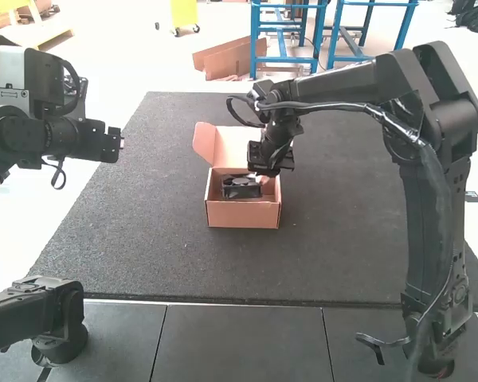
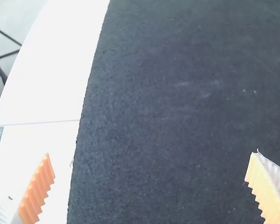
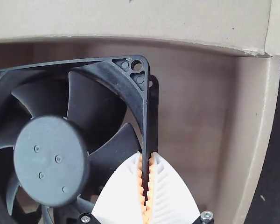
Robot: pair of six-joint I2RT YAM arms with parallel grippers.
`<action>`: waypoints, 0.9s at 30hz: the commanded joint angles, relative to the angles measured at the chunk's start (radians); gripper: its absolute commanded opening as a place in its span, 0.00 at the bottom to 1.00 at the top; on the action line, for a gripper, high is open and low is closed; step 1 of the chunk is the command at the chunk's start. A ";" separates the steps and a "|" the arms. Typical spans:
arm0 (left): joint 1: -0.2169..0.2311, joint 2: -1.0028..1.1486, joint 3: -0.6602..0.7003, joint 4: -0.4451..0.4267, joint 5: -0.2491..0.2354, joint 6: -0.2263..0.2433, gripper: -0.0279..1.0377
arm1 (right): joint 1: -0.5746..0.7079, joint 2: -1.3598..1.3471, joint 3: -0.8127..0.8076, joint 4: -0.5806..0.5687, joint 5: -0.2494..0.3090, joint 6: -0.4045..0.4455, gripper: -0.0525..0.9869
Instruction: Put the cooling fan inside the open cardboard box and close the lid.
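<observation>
Jaws tight on fan [image 3: 51, 158], inside box [image 3: 214, 102]

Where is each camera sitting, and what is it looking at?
High view: above and behind the robot, facing forward and down at the mat, cardboard box, left arm and right arm.
Left wrist view: on the left wrist, facing down at mat and white table; left pincer has its pads wide apart.
Right wrist view: on the right wrist, facing into the box; right pincer shut on the cooling fan frame.
Shared: high and right wrist views both show fan in box.
</observation>
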 commanded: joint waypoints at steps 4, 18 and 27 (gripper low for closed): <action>0.009 -0.013 0.009 0.019 -0.012 0.009 0.94 | -0.009 -0.005 0.048 0.009 0.009 0.004 0.71; -0.002 0.107 -0.032 0.170 -0.001 0.013 0.94 | -0.098 -0.137 0.219 -0.022 -0.028 -0.118 0.90; -0.037 0.254 -0.011 0.309 0.011 0.015 0.94 | -0.206 -0.272 0.048 0.003 0.081 -0.267 0.91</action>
